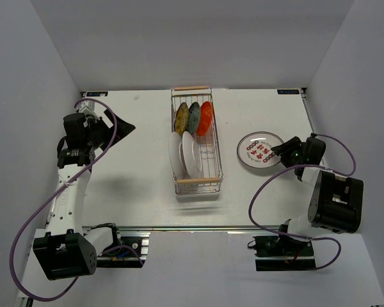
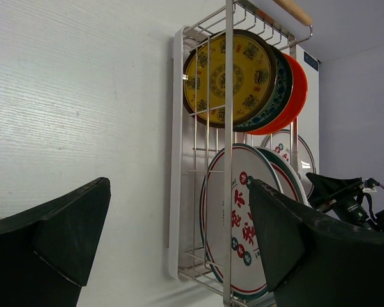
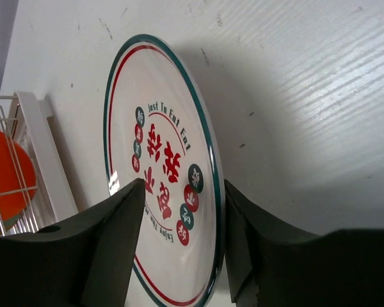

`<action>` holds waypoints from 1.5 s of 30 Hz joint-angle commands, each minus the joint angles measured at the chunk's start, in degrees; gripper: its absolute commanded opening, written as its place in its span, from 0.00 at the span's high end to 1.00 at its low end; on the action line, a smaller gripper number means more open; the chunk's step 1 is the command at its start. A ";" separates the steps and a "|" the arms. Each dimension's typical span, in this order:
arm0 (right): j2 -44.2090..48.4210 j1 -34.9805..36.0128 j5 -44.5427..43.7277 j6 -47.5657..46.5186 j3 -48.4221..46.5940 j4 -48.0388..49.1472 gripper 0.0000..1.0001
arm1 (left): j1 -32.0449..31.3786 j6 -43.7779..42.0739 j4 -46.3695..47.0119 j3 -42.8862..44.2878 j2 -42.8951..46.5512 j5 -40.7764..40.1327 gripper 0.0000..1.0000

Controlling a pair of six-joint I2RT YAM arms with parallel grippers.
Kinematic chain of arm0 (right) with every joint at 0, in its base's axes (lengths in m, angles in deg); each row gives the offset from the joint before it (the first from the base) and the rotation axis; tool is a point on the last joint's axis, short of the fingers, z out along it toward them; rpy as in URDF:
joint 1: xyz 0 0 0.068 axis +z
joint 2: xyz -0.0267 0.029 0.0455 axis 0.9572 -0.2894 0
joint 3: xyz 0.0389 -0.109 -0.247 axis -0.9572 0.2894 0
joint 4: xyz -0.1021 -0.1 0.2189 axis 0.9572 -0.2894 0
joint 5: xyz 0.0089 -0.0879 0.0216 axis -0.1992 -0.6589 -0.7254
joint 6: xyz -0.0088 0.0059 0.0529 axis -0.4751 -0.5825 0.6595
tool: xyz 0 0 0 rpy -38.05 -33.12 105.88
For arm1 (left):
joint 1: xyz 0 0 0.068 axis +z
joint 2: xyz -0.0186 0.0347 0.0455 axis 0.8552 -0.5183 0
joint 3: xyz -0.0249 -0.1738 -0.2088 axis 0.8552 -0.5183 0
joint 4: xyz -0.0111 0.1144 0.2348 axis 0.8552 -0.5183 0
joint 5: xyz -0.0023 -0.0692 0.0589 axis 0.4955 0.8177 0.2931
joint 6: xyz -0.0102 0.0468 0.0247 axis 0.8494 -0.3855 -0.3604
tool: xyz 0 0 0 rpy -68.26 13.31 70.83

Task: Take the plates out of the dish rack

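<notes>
- Glossy round teal-rimmed plate (image 3: pixel 160 160) lay flat on the white bench (image 1: pixel 134 179) — rim between the parted jaws of the right end effector (image 3: pixel 184 211).
- Wide-gaping left end effector (image 2: pixel 179 211) sat well apart from the wire dish rack (image 1: pixel 196 181) — five plates (image 1: pixel 192 153) upright inside.

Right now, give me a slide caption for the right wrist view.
Right end effector, jaws parted, straddles the rim of the teal-rimmed plate lying on the table, dish rack at left.

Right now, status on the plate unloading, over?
Left gripper: jaws wide open, facing dish rack. Right gripper: jaws apart astride teal-rimmed plate, flat on table. Five plates in rack. Nothing seen blocking.
</notes>
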 commanded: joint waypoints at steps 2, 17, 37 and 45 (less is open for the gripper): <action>5.04 -0.92 -2.70 -2.78 -2.53 -5.78 0.43 | -0.22 -0.74 0.47 0.82 0.60 0.83 0.02; 27.11 10.58 -11.76 -21.67 -22.46 -34.17 0.11 | -0.22 0.32 0.30 0.29 2.09 1.09 0.02; -4.60 69.72 -50.23 -25.73 -64.40 -59.40 0.11 | -0.22 1.37 -0.93 -1.21 3.51 -2.17 0.02; -16.03 77.47 -61.68 -18.79 -74.42 -70.03 0.11 | -0.22 2.33 -1.11 -1.64 3.85 -2.51 0.02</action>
